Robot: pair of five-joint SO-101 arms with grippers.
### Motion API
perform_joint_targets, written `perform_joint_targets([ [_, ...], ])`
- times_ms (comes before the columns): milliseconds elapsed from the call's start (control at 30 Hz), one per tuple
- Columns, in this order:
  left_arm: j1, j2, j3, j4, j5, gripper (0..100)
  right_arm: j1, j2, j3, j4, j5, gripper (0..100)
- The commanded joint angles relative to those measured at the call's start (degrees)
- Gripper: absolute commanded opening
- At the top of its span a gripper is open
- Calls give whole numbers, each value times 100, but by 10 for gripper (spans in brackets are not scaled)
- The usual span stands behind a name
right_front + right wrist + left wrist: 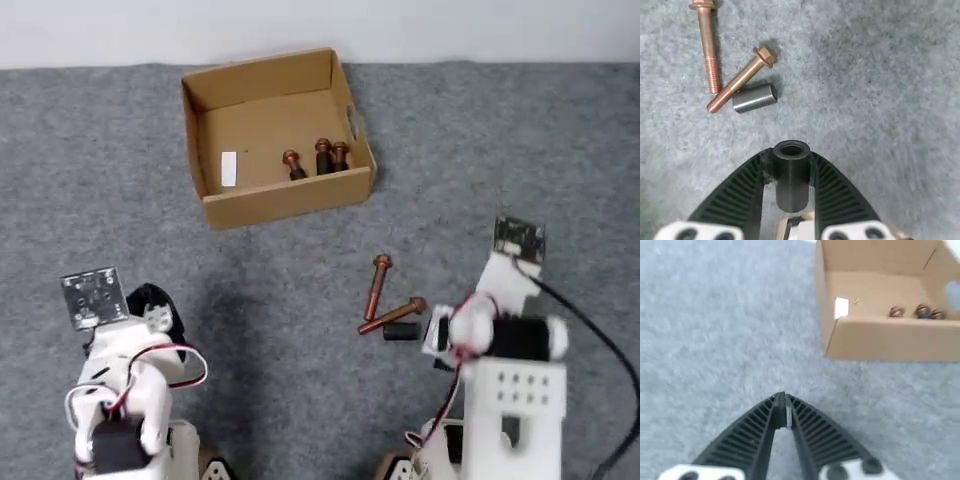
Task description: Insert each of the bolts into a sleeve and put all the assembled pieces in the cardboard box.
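Jaws pressed together on nothing in the left wrist view, the left gripper (782, 412) faces the cardboard box (880, 342). Right wrist view: the right gripper (790, 161) clamps an upright sleeve (791, 177), with two bolts (707, 50) and a loose sleeve (755, 98) lying beyond it. High view: three assembled pieces (320, 158) sit in the box near the table's (500, 130) far edge, so two pairs seem left to join.

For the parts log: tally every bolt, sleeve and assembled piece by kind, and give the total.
Loose copper bolts: 2
Bare dark sleeves: 2, one beside the bolts, one in the right gripper
Assembled pieces in the cardboard box: 3
Total: 7
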Motion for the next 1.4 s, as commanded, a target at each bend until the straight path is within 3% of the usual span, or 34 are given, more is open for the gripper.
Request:
perform_joint_targets([
  [0,457,44,-840,422,-62,6,57,-998,167,-154,-70,8],
  [167,1231,774,-1552,677,-62,6,171,-1613,378,-180,-79,8],
  [367,1908,3516,-3116,721,-18,6,1138,-2009,527,-224,-70,8],
  [500,2365,5064,-4224,686,343,7,1147,-2299,677,-233,-62,8],
  [733,3490,6848,-5332,545,369,8,1182,-3257,958,-295,-44,8],
  [900,3930,7833,-5657,-26,360,19,1182,-4207,1116,-268,-35,8],
  [1100,4360,9152,-6141,-466,352,129,1191,-4418,1160,-277,-35,8],
  [1367,4545,11138,-7626,-659,352,130,1191,-4418,1178,-259,123,8],
])
